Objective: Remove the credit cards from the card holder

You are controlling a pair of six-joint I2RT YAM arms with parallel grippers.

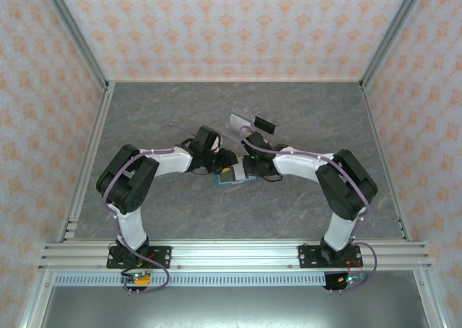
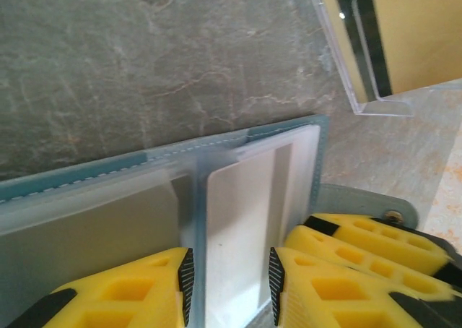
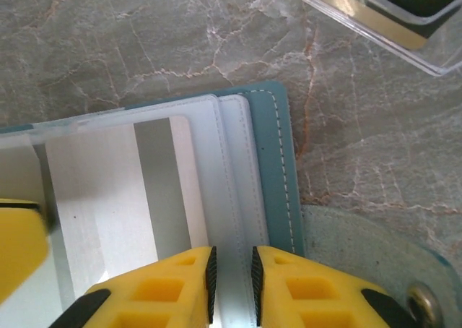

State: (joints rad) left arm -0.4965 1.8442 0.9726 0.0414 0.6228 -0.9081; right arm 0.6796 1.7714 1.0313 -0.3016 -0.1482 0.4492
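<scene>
Marble table, open card holder; left claw part-open over its sleeve, right claw nearly closed, grip unclear.

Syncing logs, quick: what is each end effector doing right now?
Left end effector: astride a card holder sleeve; grip cannot be told.
Right end effector: closing on the card holder.

Left arm, right arm: black joint housings, white link covers. Thin lilac cables looped along each. Black base plates. Left gripper, right gripper: yellow fingers, recessed cut-outs, black ribbed pads. Small board by each base, possibly lit.
</scene>
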